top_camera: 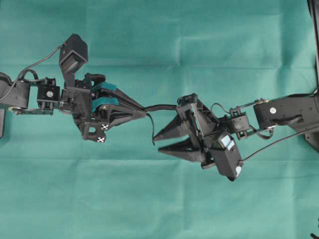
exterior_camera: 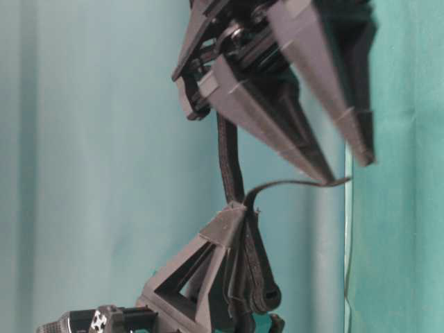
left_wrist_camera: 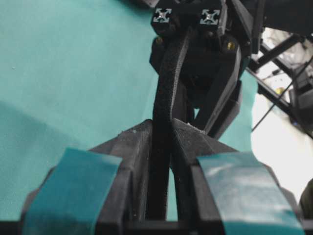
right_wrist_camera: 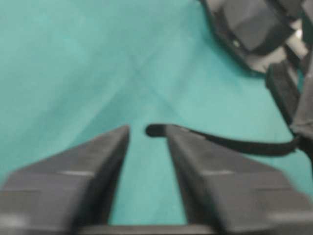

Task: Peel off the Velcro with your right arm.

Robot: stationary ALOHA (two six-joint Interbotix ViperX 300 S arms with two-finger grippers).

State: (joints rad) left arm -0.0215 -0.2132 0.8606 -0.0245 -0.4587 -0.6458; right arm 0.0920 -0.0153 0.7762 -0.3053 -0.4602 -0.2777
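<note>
The left gripper (top_camera: 142, 110), jaws clamped on the Velcro (top_camera: 160, 106), is anchoring it above the green tabletop (top_camera: 159, 199) while the right gripper (top_camera: 156, 141), jaws parted and holding nothing, is sitting beside the peeled layer's dangling free end.

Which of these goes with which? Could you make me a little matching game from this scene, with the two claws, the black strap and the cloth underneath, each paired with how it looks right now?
Things:
1. left gripper
2. right gripper
3. Velcro
4. cloth

States:
A. teal, spread flat under both arms
B. jaws apart, nothing between them
C. black, split into two layers, one hanging loose
D. shut on the strap, teal tape on its fingers

Pairs: 1-D, 2-B, 3-C, 4-A
</note>
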